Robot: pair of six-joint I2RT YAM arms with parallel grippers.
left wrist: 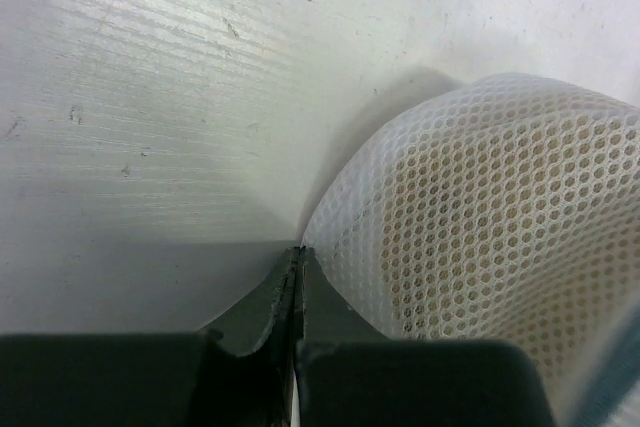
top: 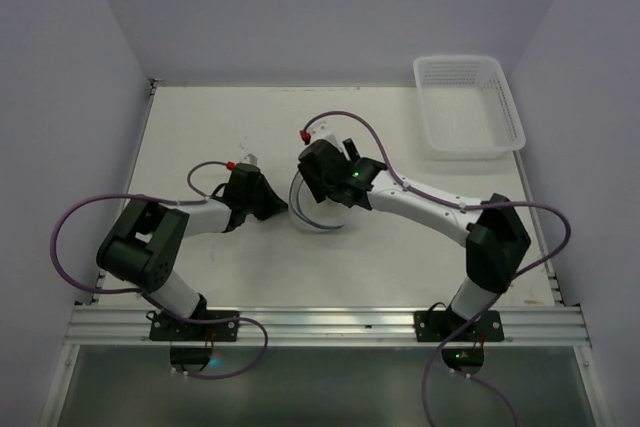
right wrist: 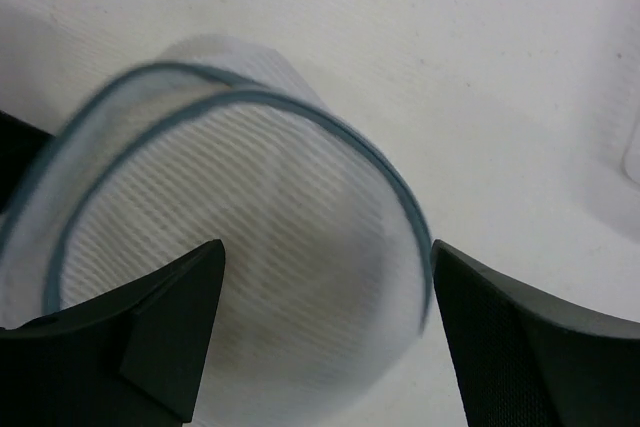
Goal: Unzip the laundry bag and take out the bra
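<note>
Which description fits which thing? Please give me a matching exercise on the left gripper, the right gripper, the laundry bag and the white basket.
Things:
1. left gripper
2. right gripper
3. laundry bag
4. white basket

Descriptions:
A. at the far right corner of the table
B. open, above the bag
C. shut on the edge of the bag
D. in the middle of the table, between both grippers

Pairs: 1-C, 2-B, 3-D, 4-A.

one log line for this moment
left gripper shut on laundry bag edge | right gripper open over it
</note>
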